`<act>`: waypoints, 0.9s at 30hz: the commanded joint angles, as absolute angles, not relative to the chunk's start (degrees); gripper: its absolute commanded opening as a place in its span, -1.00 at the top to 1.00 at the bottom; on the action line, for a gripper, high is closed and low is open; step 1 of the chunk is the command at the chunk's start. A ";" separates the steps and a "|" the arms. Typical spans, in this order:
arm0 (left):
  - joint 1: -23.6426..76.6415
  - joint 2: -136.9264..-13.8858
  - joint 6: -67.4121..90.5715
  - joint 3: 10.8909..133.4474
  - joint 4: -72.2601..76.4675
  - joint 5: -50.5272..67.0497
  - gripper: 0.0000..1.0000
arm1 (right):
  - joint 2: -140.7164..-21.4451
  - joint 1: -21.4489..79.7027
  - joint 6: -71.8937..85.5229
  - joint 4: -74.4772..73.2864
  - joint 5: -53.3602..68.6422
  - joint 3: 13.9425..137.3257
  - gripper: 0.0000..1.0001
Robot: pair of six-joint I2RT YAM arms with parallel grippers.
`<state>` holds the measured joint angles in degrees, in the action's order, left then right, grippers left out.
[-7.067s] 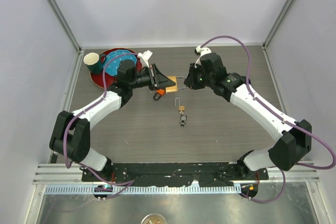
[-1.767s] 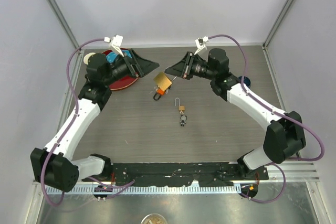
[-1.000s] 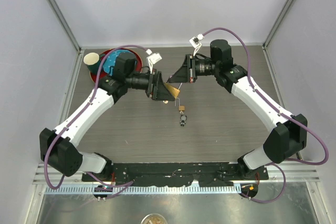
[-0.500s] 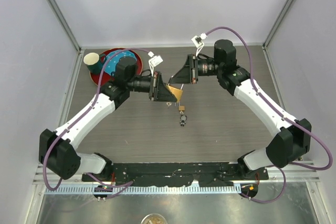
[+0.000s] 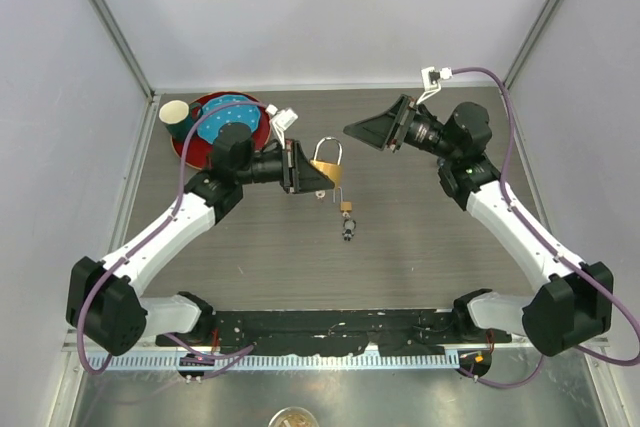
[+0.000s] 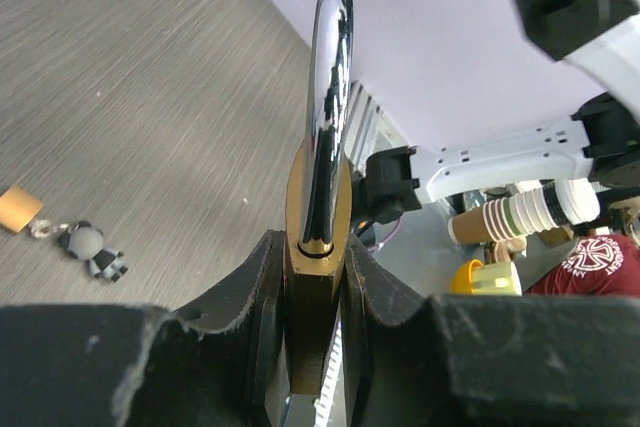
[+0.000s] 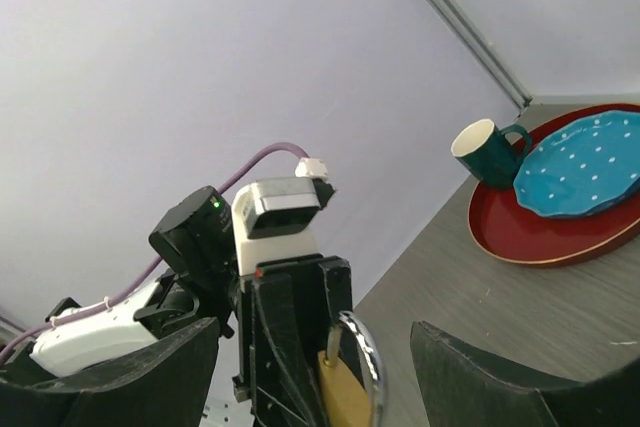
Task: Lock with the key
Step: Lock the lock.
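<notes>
A brass padlock with a silver shackle is clamped by its body between the fingers of my left gripper, above the middle of the table. In the left wrist view the padlock stands edge-on between the pads, shackle pointing away from my left gripper. My right gripper hangs open to the right of the padlock, apart from it, nothing between its fingers. The right wrist view looks through my right gripper at the held padlock. I cannot make out a key on this padlock.
A small brass lock with a grey charm lies on the table below the held padlock; lock and charm also show in the left wrist view. At the back left a red tray holds a blue dotted plate and a teal cup.
My right gripper has let go of the padlock's shackle, opened and risen. My left gripper has shut on the padlock's body and holds it alone.
</notes>
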<state>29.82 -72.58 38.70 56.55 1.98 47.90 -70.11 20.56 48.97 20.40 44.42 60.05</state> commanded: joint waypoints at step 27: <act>29.71 -69.00 50.36 54.76 25.75 51.68 1.00 | -79.19 27.16 59.50 38.58 48.69 63.37 0.51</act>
<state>29.82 -71.26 49.41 54.19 17.82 50.15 -79.07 26.85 58.96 34.46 49.10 59.96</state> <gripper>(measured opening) 0.263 0.358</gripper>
